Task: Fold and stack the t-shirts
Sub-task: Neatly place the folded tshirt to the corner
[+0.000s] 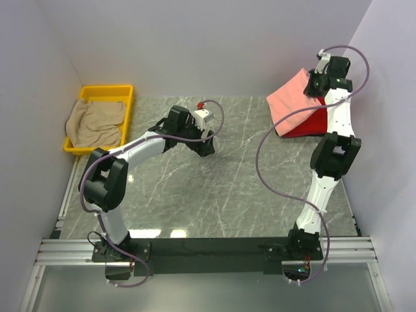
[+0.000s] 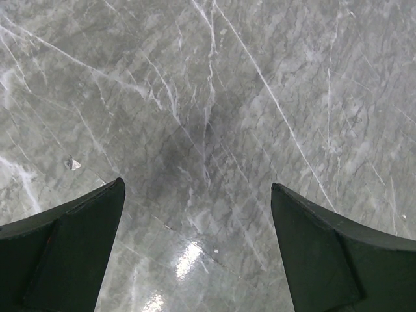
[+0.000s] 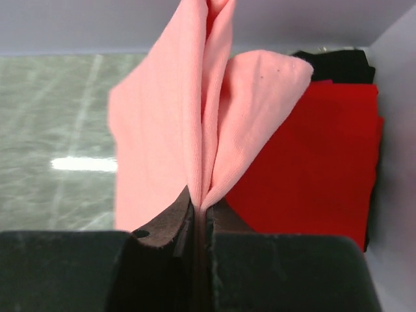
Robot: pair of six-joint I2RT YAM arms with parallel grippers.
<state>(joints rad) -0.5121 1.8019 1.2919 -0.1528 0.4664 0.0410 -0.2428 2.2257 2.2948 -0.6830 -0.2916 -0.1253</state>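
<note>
So, from the top view first: my right gripper (image 1: pixel 317 83) is up at the far right corner of the bench (image 1: pixel 227 195), holding the salmon-pink t-shirt (image 1: pixel 292 97) up by one edge so that it drapes down over the bright red t-shirt (image 1: pixel 305 128), which lies flat beneath it and looks folded already. My left gripper (image 1: pixel 207 144) hangs over bare bench near the middle, well apart from any cloth. The beige-tan t-shirt (image 1: pixel 97 123) lies crumpled in the yellow bin (image 1: pixel 107 91) at the far left, untouched by my reckoning. In the left wrist view my jaws stand wide apart with nothing between them, only marbled bench below. In the right wrist view my jaws are pinched tight on a doubled edge of the pink cloth, which rises out of them in folds. The red shirt is a tidy rectangle just behind and to the right; something dark shows past it, and I cannot tell what. I judge the task about a third done — red folded, pink in hand and not yet laid neat, beige yet to be fetched, folded and stacked.
</note>
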